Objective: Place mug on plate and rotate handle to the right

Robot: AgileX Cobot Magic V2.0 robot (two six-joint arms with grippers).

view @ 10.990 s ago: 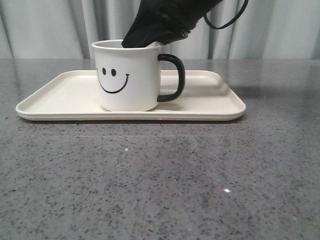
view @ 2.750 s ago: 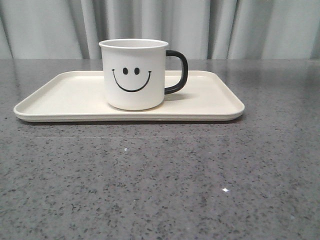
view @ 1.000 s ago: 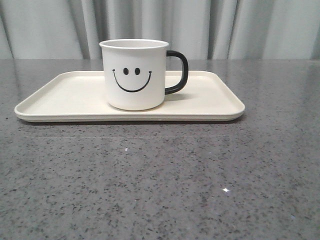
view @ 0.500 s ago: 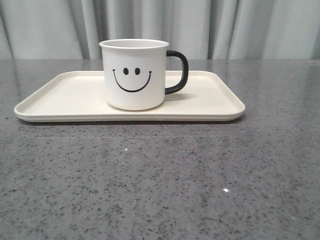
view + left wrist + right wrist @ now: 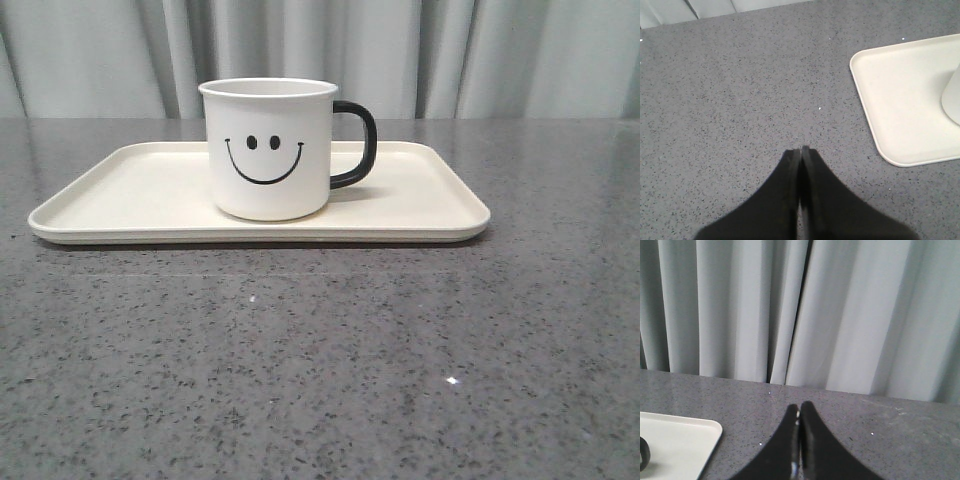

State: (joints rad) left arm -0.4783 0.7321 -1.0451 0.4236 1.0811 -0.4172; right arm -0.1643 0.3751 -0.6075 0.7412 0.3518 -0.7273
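On the plate point(image 5: 130, 190), the mug point(image 5: 268, 150) stands upright near the middle.
Its handle point(image 5: 357, 143) points toward the plate's right edge; my left gripper point(image 5: 801, 149) and right gripper point(image 5: 799, 410) are pressed closed, holding nothing, over the table point(image 5: 320, 370).

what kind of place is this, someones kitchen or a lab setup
Likely a lab or test setup, not a kitchen: a bare grey speckled tabletop, a plain pale curtain as backdrop, and only a smiley mug on a cream tray staged in the middle.
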